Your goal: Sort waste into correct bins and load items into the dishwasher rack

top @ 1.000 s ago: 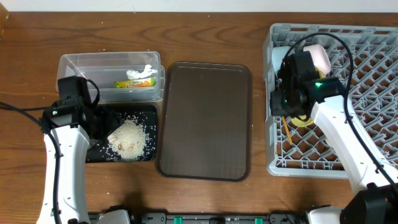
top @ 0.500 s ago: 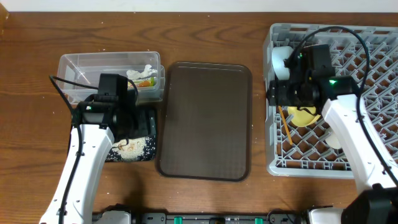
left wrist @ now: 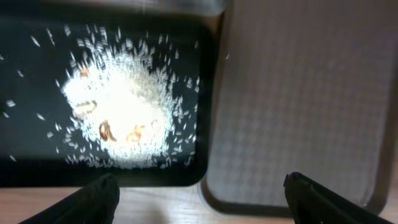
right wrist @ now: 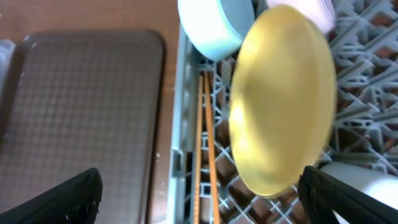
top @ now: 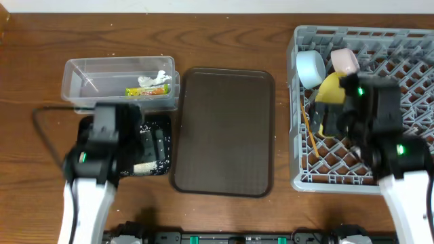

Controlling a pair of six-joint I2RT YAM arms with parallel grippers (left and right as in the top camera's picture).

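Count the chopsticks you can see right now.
2. The chopsticks lie side by side in the dishwasher rack, by its left wall, beside the yellow plate; none visible elsewhere.

Table carries tub, black tray, rack (brown tray between).

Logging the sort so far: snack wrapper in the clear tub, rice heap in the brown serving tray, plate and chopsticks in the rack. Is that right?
Not quite: the rice heap lies in the black tray, as the left wrist view shows. The rest holds.
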